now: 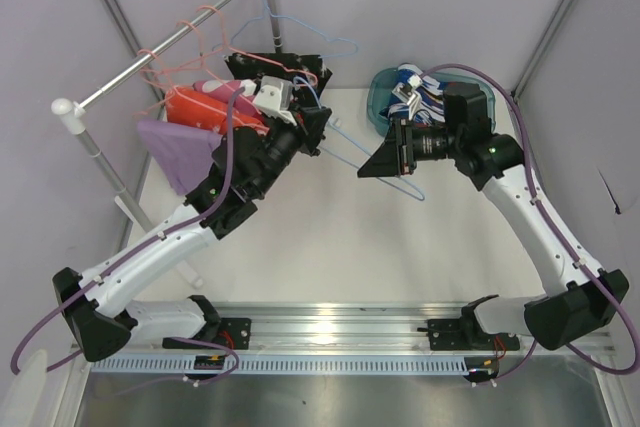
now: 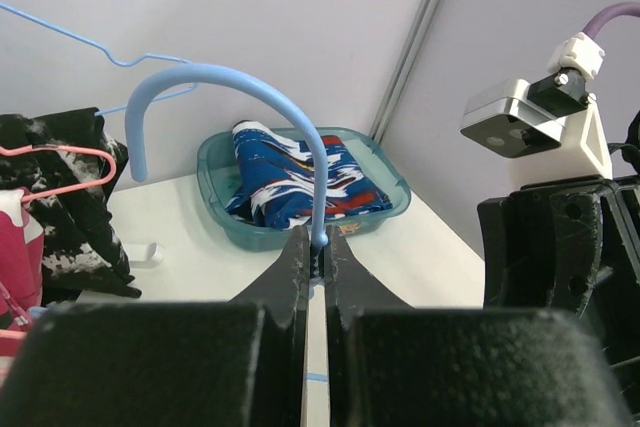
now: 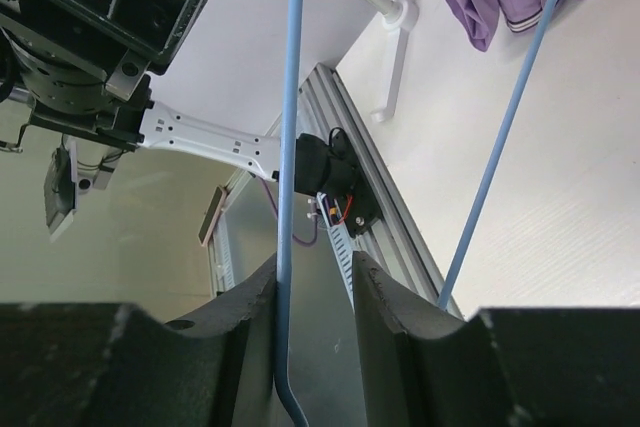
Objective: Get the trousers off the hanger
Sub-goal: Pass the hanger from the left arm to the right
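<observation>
**Holding a bare hanger between two claws**

At ten o'clock, soft lavender trousers point(image 1: 175, 147) and an orange pair point(image 1: 195, 107) hang by the metal rack point(image 1: 150, 62). The left claw point(image 2: 318, 244) is pressed together on the smooth, rounded hook of the blue hanger point(image 2: 230, 75). The right claw point(image 3: 315, 272) stands spread around its thin wire, not pinching. At one o'clock the patterned pair point(image 2: 290, 182) lies folded in a glossy teal tray point(image 2: 208, 172). This pair seems done. Next, I think, the right claw must close on the hanger and the left let go.

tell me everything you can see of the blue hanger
The blue hanger is thin, light blue, seemingly coated wire, with a curved hook. The left gripper is shut on the hook's neck; one bar passes between the right gripper's open jaws. No cloth shows on it.
</observation>
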`<action>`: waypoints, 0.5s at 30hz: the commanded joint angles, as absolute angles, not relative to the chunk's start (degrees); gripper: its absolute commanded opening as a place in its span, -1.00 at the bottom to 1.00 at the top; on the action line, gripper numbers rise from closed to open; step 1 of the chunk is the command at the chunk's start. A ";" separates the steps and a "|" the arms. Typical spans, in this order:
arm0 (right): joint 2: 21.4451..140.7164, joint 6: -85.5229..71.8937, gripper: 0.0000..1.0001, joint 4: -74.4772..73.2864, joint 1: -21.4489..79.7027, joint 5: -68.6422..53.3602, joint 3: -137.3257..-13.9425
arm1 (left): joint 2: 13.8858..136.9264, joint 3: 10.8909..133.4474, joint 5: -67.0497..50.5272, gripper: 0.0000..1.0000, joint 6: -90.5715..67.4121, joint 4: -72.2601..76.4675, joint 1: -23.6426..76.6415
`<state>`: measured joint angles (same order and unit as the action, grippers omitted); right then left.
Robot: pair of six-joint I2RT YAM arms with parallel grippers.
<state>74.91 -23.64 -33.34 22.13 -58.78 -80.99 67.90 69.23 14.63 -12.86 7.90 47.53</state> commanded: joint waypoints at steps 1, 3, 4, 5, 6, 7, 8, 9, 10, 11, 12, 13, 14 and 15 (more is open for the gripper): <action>72.60 -22.50 -0.26 -35.77 21.45 -58.88 -82.09 | 67.06 72.42 17.23 -0.99 -11.60 10.11 47.46; 72.25 -22.59 -0.26 -35.77 21.18 -59.15 -82.26 | 67.15 72.25 16.96 -0.99 -11.86 10.20 47.37; 72.07 -22.67 -0.28 -35.86 21.09 -59.24 -82.44 | 67.24 72.16 16.53 -0.99 -11.87 10.20 47.37; 72.07 -22.50 -0.35 -36.29 21.01 -59.15 -82.62 | 67.41 72.16 14.87 -0.99 -11.69 10.37 47.29; 71.90 -22.50 -0.45 -36.56 20.74 -59.15 -82.79 | 67.50 72.25 13.72 -0.98 -11.60 10.46 47.20; 71.63 -22.50 -0.80 -36.91 20.66 -58.89 -82.97 | 67.67 72.16 12.67 -0.98 -11.51 10.55 47.20; 71.54 -22.50 -1.00 -37.26 20.65 -58.63 -83.06 | 67.85 72.16 11.87 -0.96 -11.51 10.63 47.20; 71.46 -22.41 -1.00 -37.35 20.65 -58.28 -83.06 | 68.03 72.33 10.47 -0.93 -11.86 10.63 47.20; 70.93 -22.33 -1.00 -37.27 20.65 -57.92 -82.88 | 68.11 72.25 9.76 -0.91 -12.13 10.63 47.20; 70.75 -22.41 -1.00 -37.00 20.65 -57.05 -82.36 | 68.03 72.33 9.23 -0.89 -12.56 10.55 47.20; 70.40 -22.67 -1.00 -35.96 20.65 -56.43 -81.92 | 68.11 72.60 8.71 -0.82 -13.96 10.20 47.20; 69.97 -23.63 -1.00 -34.99 20.65 -56.08 -81.31 | 68.03 72.68 8.53 -0.75 -14.84 9.93 47.20; 69.44 -24.43 -1.00 -32.37 20.74 -55.90 -79.99 | 67.94 72.69 8.79 -0.67 -15.55 9.58 47.20; 69.09 -25.56 -1.00 -30.78 20.66 -55.81 -79.28 | 67.59 72.60 9.40 -0.47 -17.73 8.54 47.11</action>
